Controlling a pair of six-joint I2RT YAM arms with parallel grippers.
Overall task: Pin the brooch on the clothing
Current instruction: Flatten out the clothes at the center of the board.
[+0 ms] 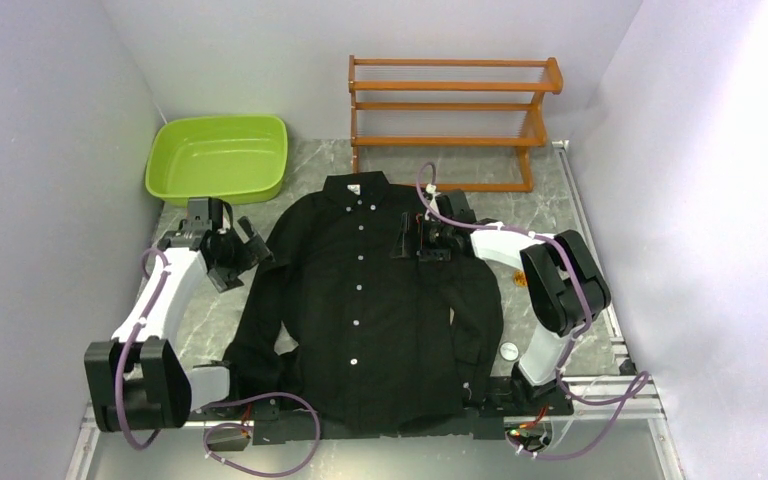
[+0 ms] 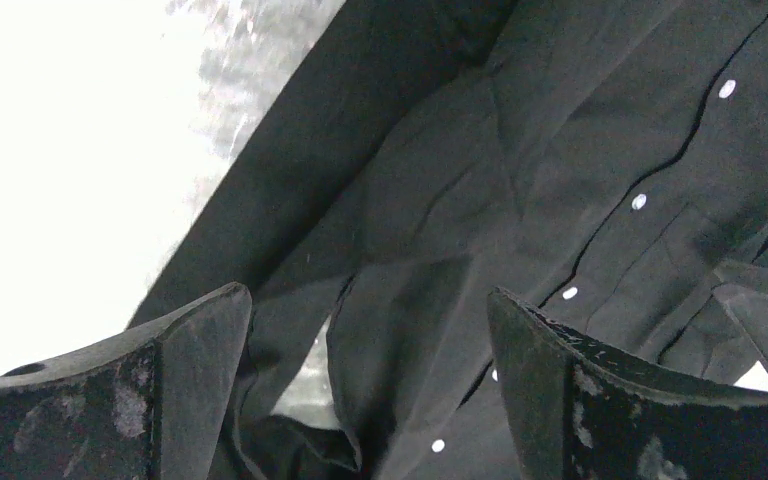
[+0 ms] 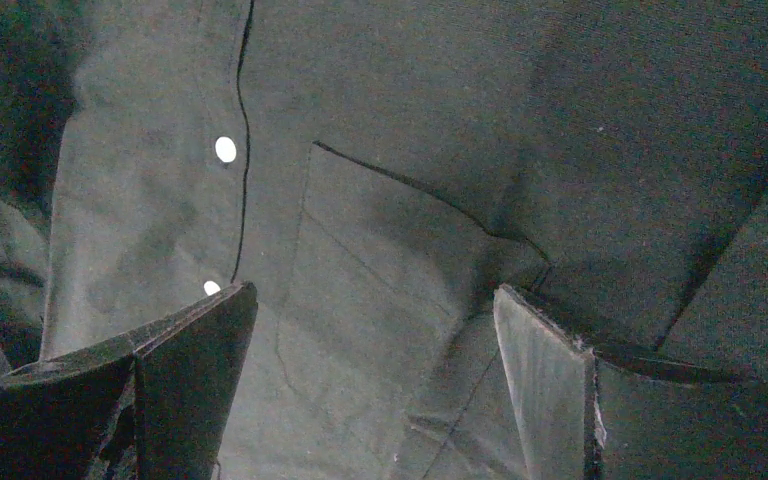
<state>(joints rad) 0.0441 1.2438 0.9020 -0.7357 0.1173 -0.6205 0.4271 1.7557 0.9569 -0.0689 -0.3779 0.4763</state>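
**Shirt** (image 1: 370, 300): black, long-sleeved, lying flat and face up on the table (image 1: 200, 320), collar at the far end. Its hem is at the near edge, between the arm bases.

**Brooch** (image 1: 522, 281): only a tiny orange speck just off the shirt's right sleeve, close against the right arm. Its shape is too small to tell, and only the top view shows it.

**Left pincer** (image 1: 250, 248): released, beside the shirt's left shoulder. Its wrist view (image 2: 370, 310) shows the sleeve folds and the row of buttons (image 2: 639, 201). The table there is washed out to white.

**Right pincer** (image 1: 407, 242): released, over the shirt's right chest, dark on dark from above. Its wrist view (image 3: 375, 300) shows the chest pocket (image 3: 380, 260).

**Beyond the shirt's collar**: green basin (image 1: 218, 158), wooden rack (image 1: 450, 120).

**By the right cuff**: small pale disc (image 1: 510, 351), kind unclear.
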